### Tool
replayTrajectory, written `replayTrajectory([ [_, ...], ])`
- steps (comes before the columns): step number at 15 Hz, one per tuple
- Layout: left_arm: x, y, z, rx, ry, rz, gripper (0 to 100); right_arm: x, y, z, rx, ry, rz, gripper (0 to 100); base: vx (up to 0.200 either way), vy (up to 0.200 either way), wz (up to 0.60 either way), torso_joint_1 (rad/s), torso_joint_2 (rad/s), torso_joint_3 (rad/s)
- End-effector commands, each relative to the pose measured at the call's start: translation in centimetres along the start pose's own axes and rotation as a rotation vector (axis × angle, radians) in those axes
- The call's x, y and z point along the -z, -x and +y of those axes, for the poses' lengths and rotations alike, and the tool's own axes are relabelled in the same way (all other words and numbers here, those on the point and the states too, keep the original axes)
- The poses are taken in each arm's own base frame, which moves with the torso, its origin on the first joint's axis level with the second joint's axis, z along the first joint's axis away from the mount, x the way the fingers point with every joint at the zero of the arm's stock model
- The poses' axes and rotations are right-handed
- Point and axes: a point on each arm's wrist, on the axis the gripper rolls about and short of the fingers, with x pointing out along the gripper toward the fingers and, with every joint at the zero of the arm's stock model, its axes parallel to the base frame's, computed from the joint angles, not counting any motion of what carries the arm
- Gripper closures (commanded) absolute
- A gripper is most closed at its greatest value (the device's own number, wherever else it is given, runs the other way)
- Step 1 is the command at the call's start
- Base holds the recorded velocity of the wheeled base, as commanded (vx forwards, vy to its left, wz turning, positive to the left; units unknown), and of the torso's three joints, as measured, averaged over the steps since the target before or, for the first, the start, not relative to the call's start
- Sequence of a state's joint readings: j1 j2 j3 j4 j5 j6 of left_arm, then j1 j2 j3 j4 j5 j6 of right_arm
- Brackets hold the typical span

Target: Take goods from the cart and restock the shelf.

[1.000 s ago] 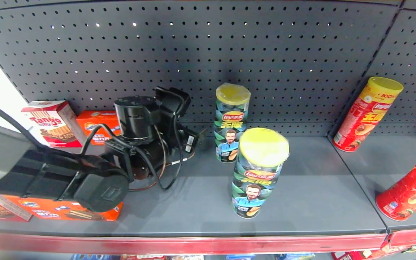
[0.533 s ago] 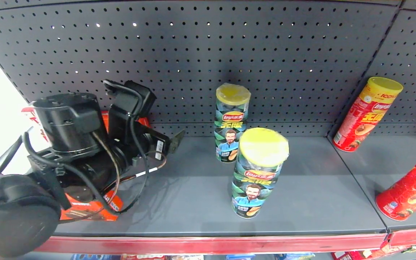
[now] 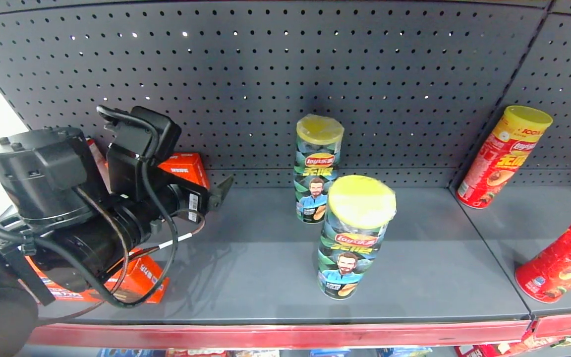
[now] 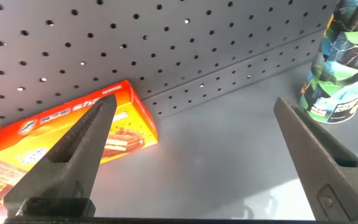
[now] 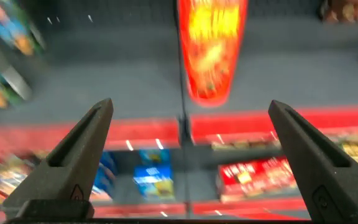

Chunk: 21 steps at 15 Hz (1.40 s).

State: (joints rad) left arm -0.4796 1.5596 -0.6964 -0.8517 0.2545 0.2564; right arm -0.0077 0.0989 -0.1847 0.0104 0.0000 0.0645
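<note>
Left gripper is spread wide and empty, hanging over the left part of the shelf, near the rear orange box. Right gripper is also spread and empty, facing the shelf's red front edge below a red can.

Goods already on the shelf:
- front green can and rear green can, upright, just beside each other mid-shelf
- red can upright near the pegboard
- second red can upright at the right edge

Handling, as a guess:
- The cans are probably light, stiff cardboard tubes with a slick printed skin. They're tall and narrow, so easy to tip.
- Take them around the mid-body, not by the thin plastic lid (it would likely pop or flex).
- The boxes are probably light and dent if squeezed, so pinch across the narrow faces.

Hard to see:
- The left arm covers most of the front orange box and whatever sits behind it.
- The second red can is cut by the frame.
- The right wrist view is blurred, so the packets on the lower shelf can't be identified.
- There's no telling what the cart holds.
</note>
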Motion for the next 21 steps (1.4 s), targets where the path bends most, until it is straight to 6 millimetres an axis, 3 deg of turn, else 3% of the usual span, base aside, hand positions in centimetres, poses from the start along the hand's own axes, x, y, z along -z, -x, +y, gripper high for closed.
replayTrajectory([
  [1,-0.1,0.0,0.1,-0.002,0.0,-0.003,0,-6.6,-2.9,0.6,-0.122,-0.063,0.075,0,0.0,0.0,0.0,0.0,0.0,0.0],
  [4,0.5,0.3,0.0,-0.003,-0.022,0.022,0,-10.8,-6.8,1.5,-0.282,0.059,0.117,0,0.0,0.0,0.0,0.0,0.0,0.0],
  [13,0.2,0.4,0.1,-0.008,-0.026,-0.008,0,-13.1,-16.1,7.2,-0.576,0.09,0.169,0,0.0,0.0,0.0,0.0,0.0,0.0],
  [16,0.2,0.4,0.1,-0.008,-0.027,-0.006,0,-13.3,-17.5,8.6,-0.62,0.117,0.185,0,0.0,0.0,0.0,0.0,0.0,0.0],
  [21,0.2,0.2,0.0,-0.009,-0.029,-0.009,0,-11.3,-19.7,10.9,-0.647,0.165,0.285,0,0.0,0.0,0.0,0.0,0.0,0.0],
])
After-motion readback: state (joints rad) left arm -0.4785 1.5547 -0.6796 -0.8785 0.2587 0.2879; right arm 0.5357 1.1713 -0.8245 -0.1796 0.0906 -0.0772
